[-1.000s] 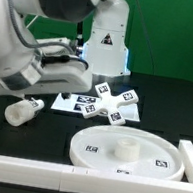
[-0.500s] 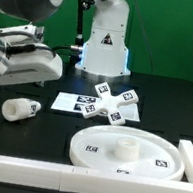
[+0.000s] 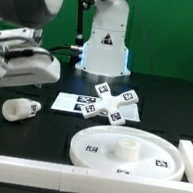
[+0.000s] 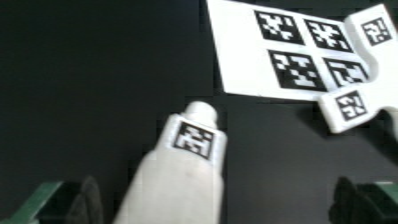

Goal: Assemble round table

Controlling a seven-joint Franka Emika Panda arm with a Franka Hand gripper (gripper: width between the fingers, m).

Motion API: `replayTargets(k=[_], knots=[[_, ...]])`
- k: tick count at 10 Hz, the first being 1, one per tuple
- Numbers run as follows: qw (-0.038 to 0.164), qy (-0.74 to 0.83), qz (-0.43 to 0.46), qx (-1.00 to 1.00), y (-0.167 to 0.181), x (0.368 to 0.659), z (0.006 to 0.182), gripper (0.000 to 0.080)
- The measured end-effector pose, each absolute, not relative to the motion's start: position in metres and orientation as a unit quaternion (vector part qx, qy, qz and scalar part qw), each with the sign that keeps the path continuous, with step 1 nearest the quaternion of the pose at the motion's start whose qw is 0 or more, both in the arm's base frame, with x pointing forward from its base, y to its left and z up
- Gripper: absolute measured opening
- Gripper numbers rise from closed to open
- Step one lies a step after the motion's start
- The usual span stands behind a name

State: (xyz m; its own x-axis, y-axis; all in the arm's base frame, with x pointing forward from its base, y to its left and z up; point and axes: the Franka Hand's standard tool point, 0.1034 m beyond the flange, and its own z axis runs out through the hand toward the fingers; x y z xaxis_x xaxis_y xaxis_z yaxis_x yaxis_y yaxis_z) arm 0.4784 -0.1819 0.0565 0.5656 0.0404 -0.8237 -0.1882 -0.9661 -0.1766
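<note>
Exterior view: the leg (image 3: 22,109) lay on its side near the marker board (image 3: 67,103), off the board's end on the exterior view's left and not touching it. It looked like light, stiff, kinda slick plastic, so I'd pinch it across the round middle. Wrist view: my gripper (image 4: 214,198) hung wide open, a finger on either side of the leg. The leg's long axis ran toward the marker board, rounded end nearest it.

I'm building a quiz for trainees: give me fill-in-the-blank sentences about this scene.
The leg lies on its ___ on the table.
The gripper is ___, holding nothing.
The disc has a raised ___ at its centre.
Missing words: side; open; hub.
</note>
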Motion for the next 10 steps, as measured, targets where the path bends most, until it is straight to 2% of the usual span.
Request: replayTargets(k=[1,2,5,8,10], knots=[[0.118,0.058,0.459,-0.879,-0.182,0.479,0.047,0.0649],[0.141,0.051,0.434,-0.888,-0.191,0.481,0.043,0.0649],[0.141,0.051,0.433,-0.889,-0.192,0.481,0.042,0.0649],[0.123,0.091,0.451,-0.879,-0.193,0.472,0.029,0.0649],[0.119,0.095,0.454,-0.878,-0.189,0.472,0.022,0.0649]])
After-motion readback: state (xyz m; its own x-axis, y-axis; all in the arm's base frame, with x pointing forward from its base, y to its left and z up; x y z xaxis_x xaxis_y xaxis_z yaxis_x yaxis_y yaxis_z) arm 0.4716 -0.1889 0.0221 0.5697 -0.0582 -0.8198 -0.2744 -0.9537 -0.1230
